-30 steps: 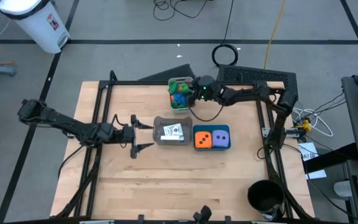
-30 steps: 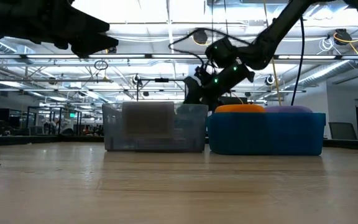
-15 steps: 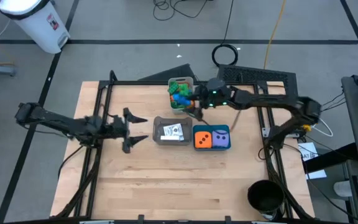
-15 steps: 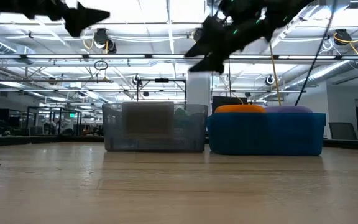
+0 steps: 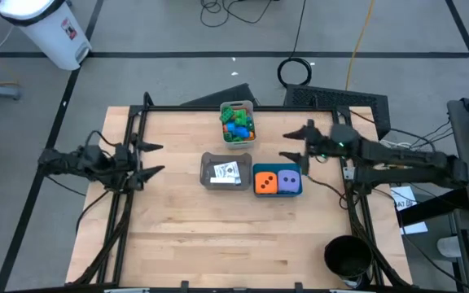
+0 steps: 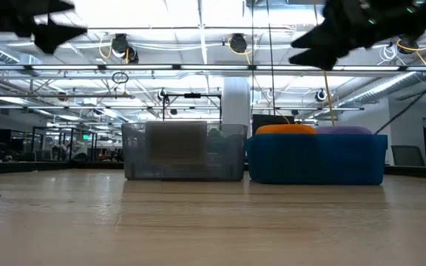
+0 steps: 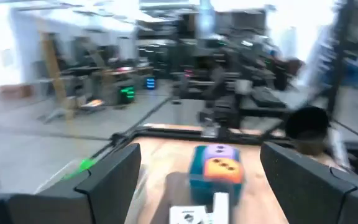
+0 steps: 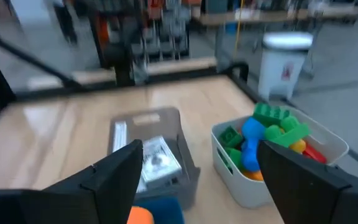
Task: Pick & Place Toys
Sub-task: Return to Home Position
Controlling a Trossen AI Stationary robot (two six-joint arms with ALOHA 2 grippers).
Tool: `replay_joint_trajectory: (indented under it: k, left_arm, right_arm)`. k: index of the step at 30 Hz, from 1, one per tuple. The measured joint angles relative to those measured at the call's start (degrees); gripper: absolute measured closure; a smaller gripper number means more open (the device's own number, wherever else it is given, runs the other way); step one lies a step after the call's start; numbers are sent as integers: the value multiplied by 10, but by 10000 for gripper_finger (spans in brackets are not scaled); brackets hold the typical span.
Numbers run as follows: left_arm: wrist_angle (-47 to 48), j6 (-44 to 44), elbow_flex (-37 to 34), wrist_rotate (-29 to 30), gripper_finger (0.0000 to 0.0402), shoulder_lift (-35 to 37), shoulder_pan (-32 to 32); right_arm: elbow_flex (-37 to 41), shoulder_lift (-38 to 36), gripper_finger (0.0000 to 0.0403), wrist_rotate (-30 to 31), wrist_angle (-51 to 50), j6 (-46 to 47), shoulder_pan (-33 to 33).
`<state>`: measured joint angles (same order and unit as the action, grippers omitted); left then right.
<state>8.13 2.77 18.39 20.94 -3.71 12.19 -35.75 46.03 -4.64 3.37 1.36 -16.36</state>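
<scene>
Several bright plastic bricks (image 5: 237, 124) lie heaped in a pale bin (image 5: 222, 110) at the table's far middle; they also show in the right wrist view (image 8: 272, 134). White-edged cards (image 5: 225, 172) lie in a grey bin (image 5: 205, 173). An orange die (image 5: 265, 182) and a purple die (image 5: 290, 181) sit in a teal bin (image 5: 277, 194). My left gripper (image 5: 153, 159) is open and empty, left of the grey bin. My right gripper (image 5: 293, 142) is open and empty, right of the brick bin and above the teal bin's far side.
The three bins stand close together in the table's middle. A black frame (image 5: 243, 108) runs along the table's far and side edges. Bare wood (image 5: 218, 236) fills the table's near half. A black cup (image 5: 347, 256) stands at the near right corner.
My right gripper has pulled away from the brick bin, rising and going toward the table's right edge. My left gripper has drawn back from the grey bin toward the table's left edge and risen a little. The bins and toys have stayed in place.
</scene>
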Motion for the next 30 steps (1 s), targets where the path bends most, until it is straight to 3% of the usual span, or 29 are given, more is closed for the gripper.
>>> replay_joint_trajectory:
  k: [2, 5, 15, 26, 30]
  left_arm:
    - [-10, -26, -43, 43, 64, 36, 0]
    - [-18, -51, -86, 88, 64, 33, -2]
    - [-84, -84, -162, 108, 64, 26, -3]
    - [-93, -78, -165, 115, 64, 22, -3]
    - [-95, -72, -165, 116, 64, 22, -3]
  right_arm:
    - [70, -47, 98, 0, 72, 22, 0]
    - [151, -104, 99, 0, 124, 52, 0]
    - [335, -217, 98, 1, 271, 43, 0]
    - [347, -246, 99, 4, 191, -30, -1]
    - [347, -274, 100, 45, 180, -54, -5]
